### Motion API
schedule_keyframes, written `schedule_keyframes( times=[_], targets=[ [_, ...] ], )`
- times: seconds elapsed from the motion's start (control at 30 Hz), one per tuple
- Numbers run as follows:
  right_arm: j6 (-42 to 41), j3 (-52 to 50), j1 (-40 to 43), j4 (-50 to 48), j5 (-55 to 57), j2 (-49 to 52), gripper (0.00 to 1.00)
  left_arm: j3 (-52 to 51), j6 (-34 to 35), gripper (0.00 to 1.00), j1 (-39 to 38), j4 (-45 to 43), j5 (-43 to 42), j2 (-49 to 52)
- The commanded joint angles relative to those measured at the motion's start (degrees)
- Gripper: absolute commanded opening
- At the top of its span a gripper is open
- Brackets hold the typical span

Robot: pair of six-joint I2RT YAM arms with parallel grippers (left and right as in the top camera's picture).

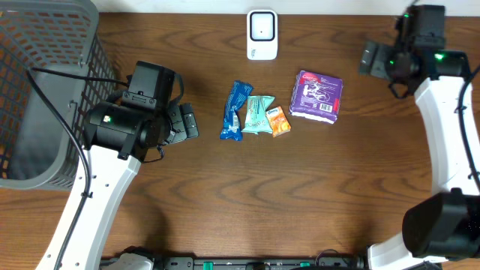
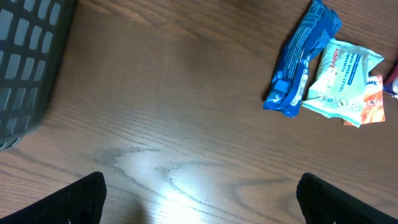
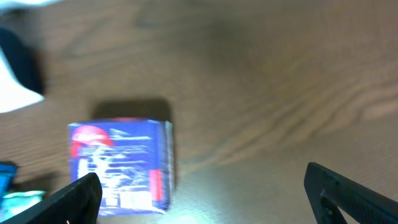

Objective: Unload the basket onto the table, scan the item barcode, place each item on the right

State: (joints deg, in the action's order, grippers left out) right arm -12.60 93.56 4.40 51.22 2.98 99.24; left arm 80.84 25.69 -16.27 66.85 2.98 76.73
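Several packs lie mid-table: a purple pack (image 1: 317, 96), a blue pack (image 1: 235, 110), a teal wipes pack (image 1: 259, 115) and a small orange pack (image 1: 277, 122). A white barcode scanner (image 1: 262, 34) stands at the back edge. My right gripper (image 1: 371, 58) hangs open to the right of the purple pack, holding nothing; in the right wrist view the purple pack (image 3: 121, 165) lies blurred by the left finger, outside the right gripper (image 3: 205, 199). My left gripper (image 1: 187, 122) is open and empty, left of the blue pack (image 2: 301, 59); bare wood lies between the fingers of the left gripper (image 2: 202, 205).
A grey mesh basket (image 1: 45, 90) fills the far left of the table, its corner showing as the basket (image 2: 25, 62) in the left wrist view. The teal wipes (image 2: 342, 78) lie against the blue pack. A strip of wood separates the scanner from the packs.
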Motion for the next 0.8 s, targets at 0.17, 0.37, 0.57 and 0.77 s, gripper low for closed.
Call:
schedule_keyframes(
  times=[0.17, 0.37, 0.57, 0.77],
  targets=[
    [-0.2, -10.8, 2.7, -8.1, -18.1, 6.1, 0.99, -0.1, 0.5, 0.98, 0.2, 0.2, 0.7, 0.4],
    [-0.2, -15.3, 2.7, -20.5, -34.4, 10.8, 0.99, -0.1, 0.5, 0.98, 0.2, 0.2, 0.7, 0.4],
    [-2.2, -15.6, 2.8, -24.9, -37.6, 14.7, 0.85, -0.1, 0.5, 0.98, 0.2, 0.2, 0.7, 0.4],
    [-2.2, -15.6, 3.0, -25.0, -36.9, 18.9, 0.67, -0.1, 0.5, 0.98, 0.2, 0.2, 0.7, 0.4]
  ],
)
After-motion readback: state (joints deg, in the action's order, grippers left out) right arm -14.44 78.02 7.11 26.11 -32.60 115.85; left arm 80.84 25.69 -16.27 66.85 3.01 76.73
